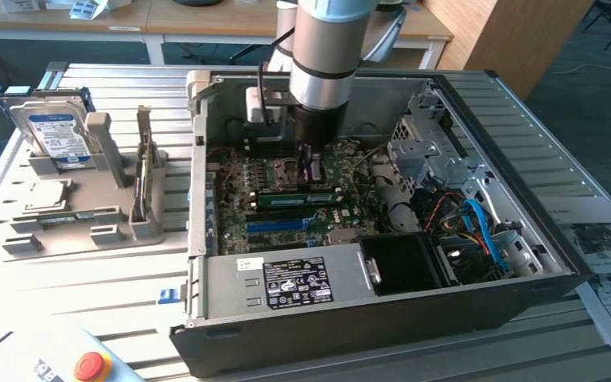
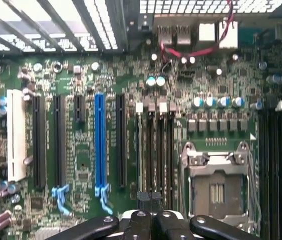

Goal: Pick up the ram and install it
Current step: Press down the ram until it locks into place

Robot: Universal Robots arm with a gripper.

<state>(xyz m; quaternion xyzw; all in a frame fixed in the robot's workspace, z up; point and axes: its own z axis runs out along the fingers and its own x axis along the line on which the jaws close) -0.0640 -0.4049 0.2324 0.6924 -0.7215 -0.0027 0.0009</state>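
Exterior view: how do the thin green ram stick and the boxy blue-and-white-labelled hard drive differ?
The ram is a narrow green strip; the hard drive is a wide box. The ram lies inside the open computer case; the hard drive stands in the grey rack outside it.

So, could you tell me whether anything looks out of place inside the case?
Nothing looks damaged or askew. The ram lies level along its slot, just below the shut gripper. The one odd thing is the CPU socket, which stands empty.
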